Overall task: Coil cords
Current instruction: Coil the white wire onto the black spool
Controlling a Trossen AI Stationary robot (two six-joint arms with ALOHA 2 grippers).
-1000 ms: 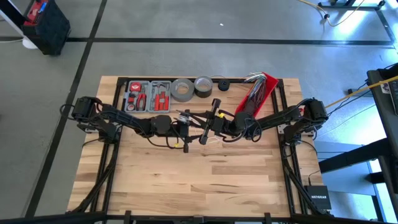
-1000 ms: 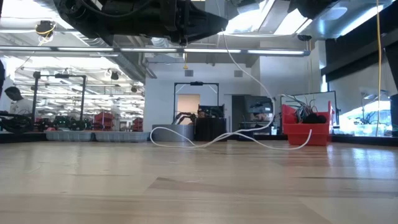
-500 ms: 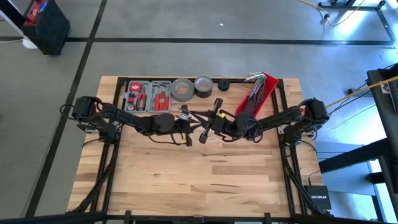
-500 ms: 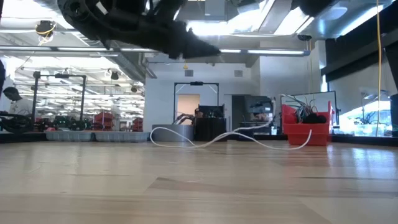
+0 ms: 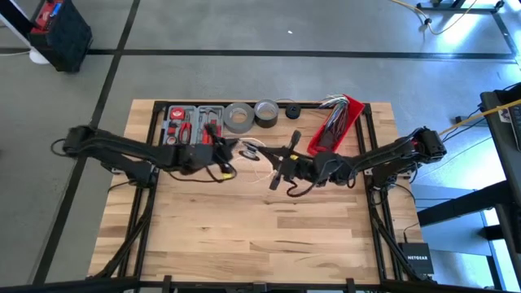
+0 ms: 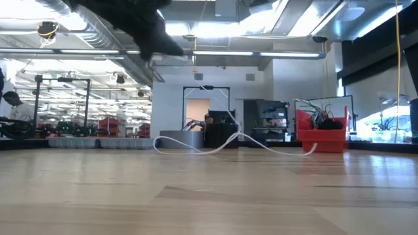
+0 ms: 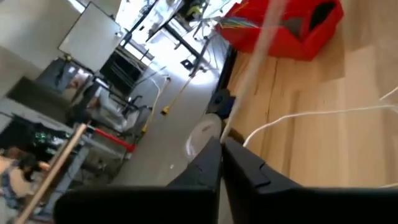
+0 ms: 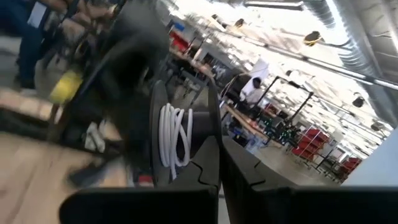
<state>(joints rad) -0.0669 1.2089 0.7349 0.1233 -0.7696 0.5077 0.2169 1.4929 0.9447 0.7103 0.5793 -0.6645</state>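
White cord [image 6: 215, 145] was the thing we were winding, and to do the step well we judged that each new turn had to be laid snug beside the turns already on the black spool in the right gripper [image 8: 219, 149], with the left gripper [image 7: 222, 148] keeping the strand taut so no loop slid off. We also judged the feed should run slowly, since the loose tail trailing on the tabletop [image 5: 269, 236] could snag on the red bin [image 5: 335, 120] at the far right corner.

In the right wrist view several white turns [image 8: 175, 135] sat bundled just beyond our right gripper's fingers [image 8: 205, 163], which stood nearly together. They held the spool. In the left wrist view the left gripper's fingers [image 7: 249, 167] were pressed shut on a single strand of the cord [image 7: 258, 50], which ran up and away toward the red bin [image 7: 292, 28].

From above, both grippers hung over the far half of the tabletop: the left [image 5: 221, 148] near the tool tray [image 5: 194, 122] at the far edge, the right [image 5: 281, 167] about the middle, with the cord [image 5: 254, 152] strung between them. The slack lay in a loose loop near the middle of the tabletop, short of the bin.
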